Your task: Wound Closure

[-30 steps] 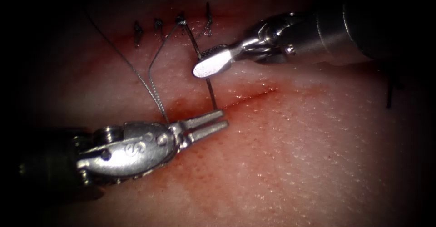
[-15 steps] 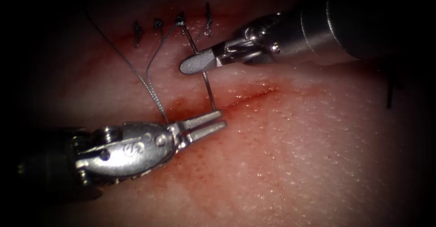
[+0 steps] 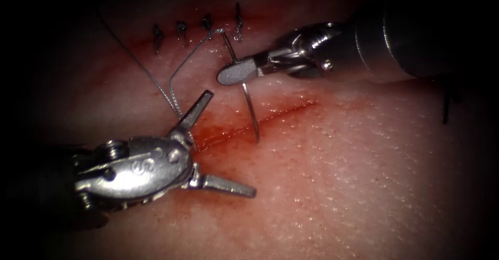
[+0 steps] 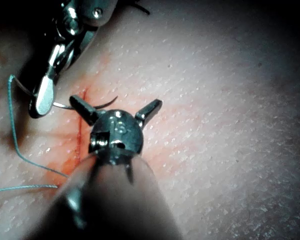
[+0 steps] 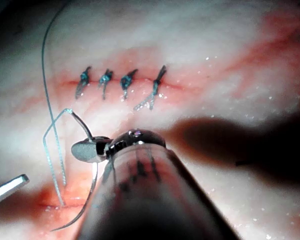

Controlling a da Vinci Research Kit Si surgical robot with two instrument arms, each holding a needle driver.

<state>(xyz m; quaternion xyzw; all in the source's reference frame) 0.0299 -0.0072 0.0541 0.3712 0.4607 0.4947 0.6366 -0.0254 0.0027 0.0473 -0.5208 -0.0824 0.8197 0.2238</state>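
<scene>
Right end effector (image 3: pixel 234 74) clamped on needle (image 3: pixel 251 109), roughly a third along from the thread end; needle tip looks to be at the cut (image 3: pixel 275 113), can't confirm it's in the tissue (image 3: pixel 364 177); left end effector (image 3: pixel 223 145) spread wide, holding nothing, just left of needle; thread (image 3: pixel 171 83) trails up-left toward four knots (image 3: pixel 182 30).

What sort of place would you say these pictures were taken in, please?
Most likely a surgical suturing practice bench: two wristed tools, left open and empty, right gripping a curved needle near its thread end, over cut tissue bearing finished stitches.
</scene>
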